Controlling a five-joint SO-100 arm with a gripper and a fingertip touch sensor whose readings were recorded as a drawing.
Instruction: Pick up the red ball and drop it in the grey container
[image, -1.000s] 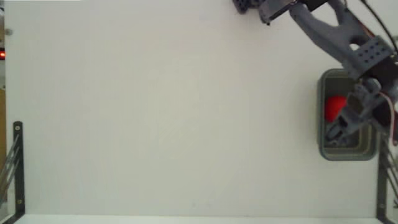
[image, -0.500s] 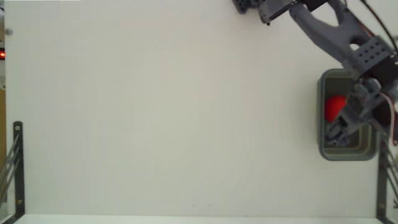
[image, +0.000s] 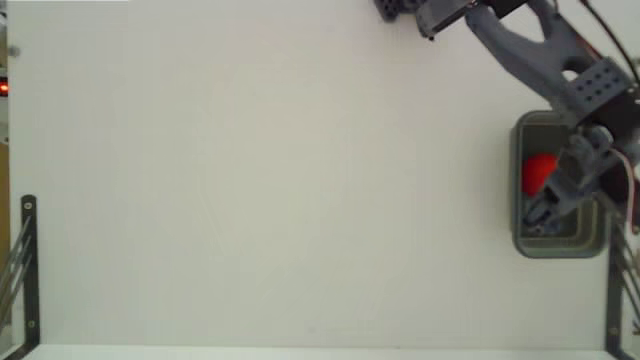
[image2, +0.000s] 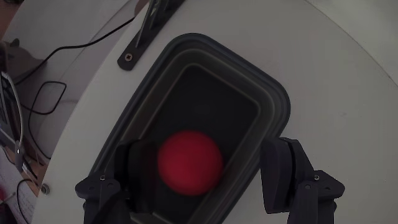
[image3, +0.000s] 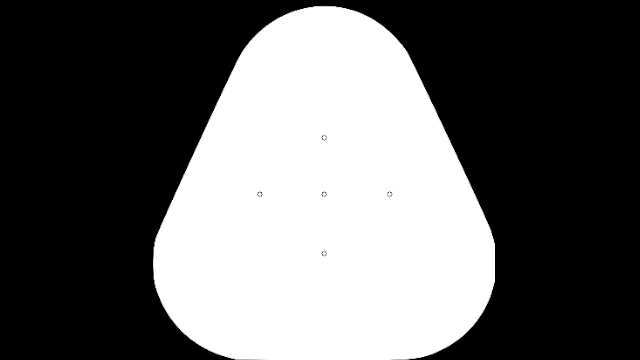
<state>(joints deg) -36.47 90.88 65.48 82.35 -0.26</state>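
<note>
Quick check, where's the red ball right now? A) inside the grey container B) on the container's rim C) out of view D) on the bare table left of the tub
A: in the wrist view the red ball sits within the walls of the grey container, between the gripper's spread jaws, with a clear gap to the right-hand one.

The white table (image: 280, 190) lies bare across its middle and left side — wide open to pass over. At its right edge in the fixed view, the grey container (image: 520, 180) is crowded: the red ball (image2: 189, 163) sits inside, between the spread fingers (image2: 286, 171) of the gripper (image2: 208, 180). Black brackets (image: 28, 270) stand at the table's lower corners — low obstacles at the rim.
</note>
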